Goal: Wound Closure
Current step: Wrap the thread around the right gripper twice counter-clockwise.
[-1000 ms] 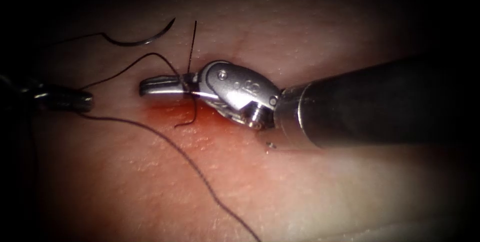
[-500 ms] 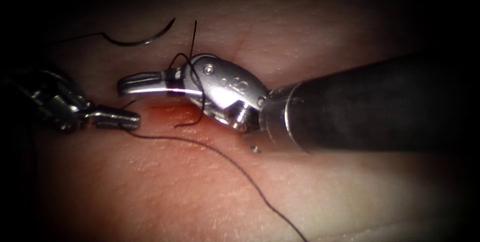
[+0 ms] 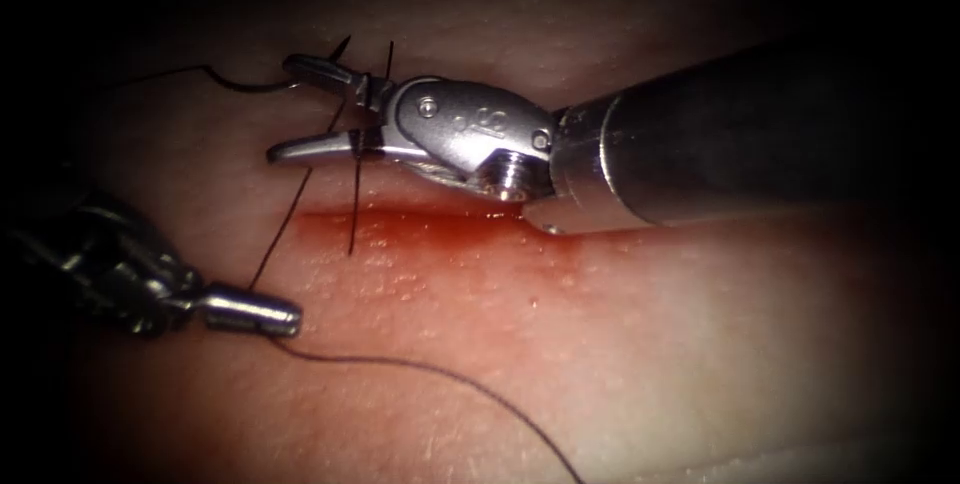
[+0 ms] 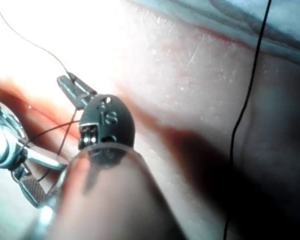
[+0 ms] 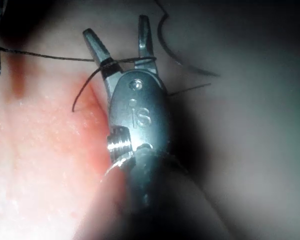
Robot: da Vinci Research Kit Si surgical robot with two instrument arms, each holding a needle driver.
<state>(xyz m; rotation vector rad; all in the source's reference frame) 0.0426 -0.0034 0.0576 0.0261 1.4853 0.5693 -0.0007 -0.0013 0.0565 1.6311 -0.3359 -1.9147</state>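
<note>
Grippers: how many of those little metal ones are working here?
2. The right gripper is above the cut, open, with thread looped around it. The left gripper is lower left, shut on the thread. The needle lies loose on the tissue.

Right gripper (image 3: 305,109) jaws spread wide, left gripper (image 3: 255,310) jaws closed, low and well apart

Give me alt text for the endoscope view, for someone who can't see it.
The right gripper is open above the red-stained cut in the tissue, with thread looped around its jaws. The left gripper is shut on the thread; the needle lies free on the tissue.
</note>
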